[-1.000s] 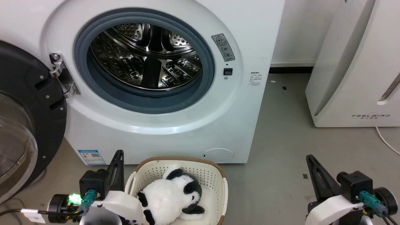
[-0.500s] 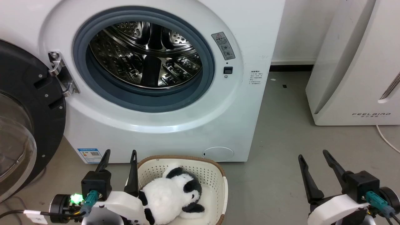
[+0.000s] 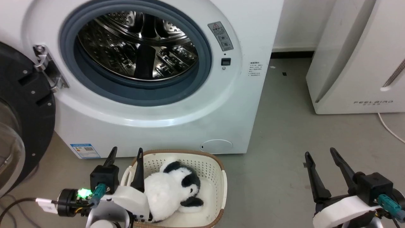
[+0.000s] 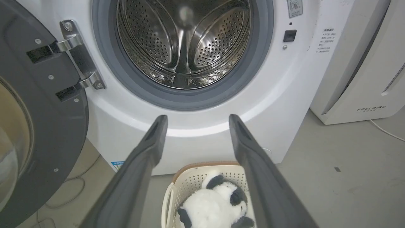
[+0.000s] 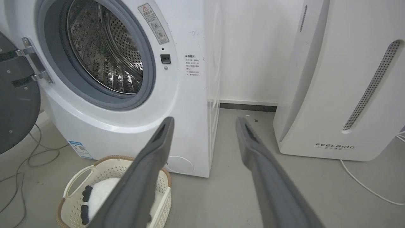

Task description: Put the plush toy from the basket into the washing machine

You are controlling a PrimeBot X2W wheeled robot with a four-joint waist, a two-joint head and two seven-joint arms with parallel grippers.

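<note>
The plush toy [image 3: 172,190] is seen lying inside the basket [image 3: 207,169] on its floor, ungripped. The basket is set on the grey floor [image 3: 278,136] just in front of the washing machine [image 3: 177,120], below the port. The black-framed door [image 3: 28,104] is swung open to the robot's left and the steel drum [image 3: 136,47] is exposed.

The left gripper [image 3: 126,149] is held at the basket's left edge. Its jaws are spread with nothing between them, and one finger is seen across the rim beside the toy, though contact cannot be told. In the left wrist view the toy [image 4: 215,202] and basket [image 4: 190,179] are framed low between the parted fingers.

The right gripper [image 3: 320,152] is also released and holds nothing. It is over bare floor, well to the right of the basket. A white FEELBIRD appliance [image 3: 354,63] is stood at far right, apart from the washer.
</note>
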